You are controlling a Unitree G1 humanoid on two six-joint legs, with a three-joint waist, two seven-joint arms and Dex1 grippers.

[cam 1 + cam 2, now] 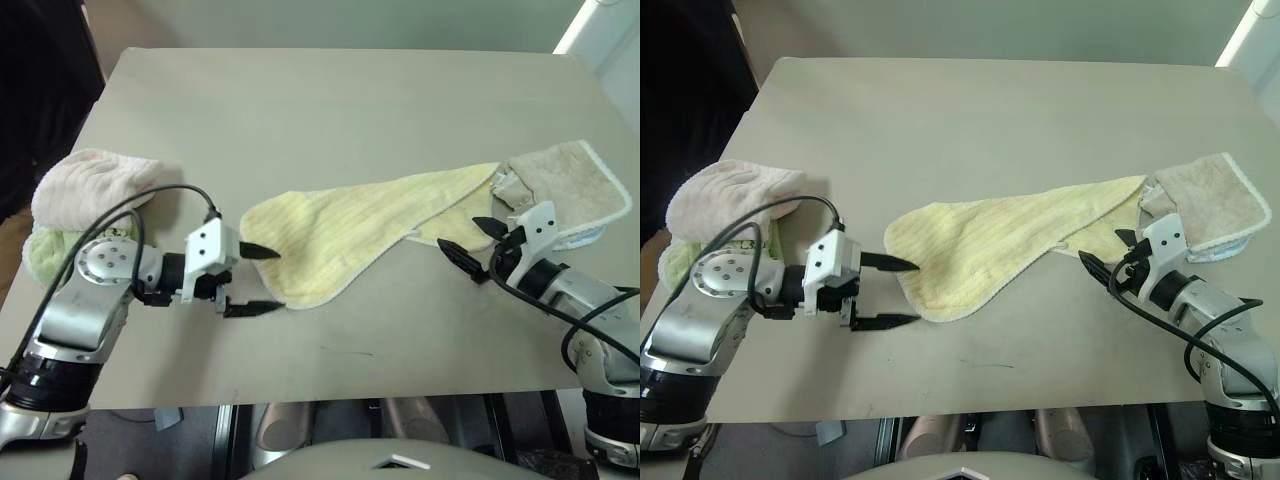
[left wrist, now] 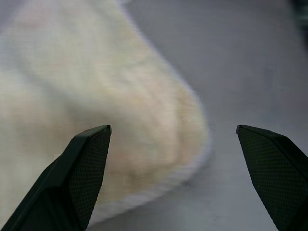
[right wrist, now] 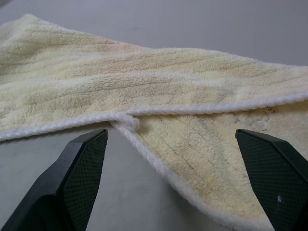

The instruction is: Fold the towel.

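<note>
Head views: the pale yellow ribbed terry-cloth towel (image 1: pixel 360 225) lies crumpled diagonally on the grey tabletop (image 1: pixel 330 100), its far end beside one beige white-edged towel (image 1: pixel 570 185). Your left gripper (image 1: pixel 262 280) and right gripper (image 1: pixel 472 242) flank it, jaws apart.

Left wrist view: take the rounded corner squarely.

Right wrist view: pinch hem, not the loose loop.

Count: one yellow, one beige, one light blue, one pink roll (image 1: pixel 90 180), one green roll (image 1: pixel 45 255).

Five towels on the one grey table (image 1: pixel 330 90): one pale yellow ribbed terry towel (image 1: pixel 345 232), one beige towel with white edging (image 1: pixel 572 183), one light blue towel under it, one pink rolled towel (image 1: pixel 92 180), one light green rolled towel (image 1: pixel 40 253). Two black-fingered grippers, left (image 1: pixel 255 280) and right (image 1: pixel 475 243).
</note>
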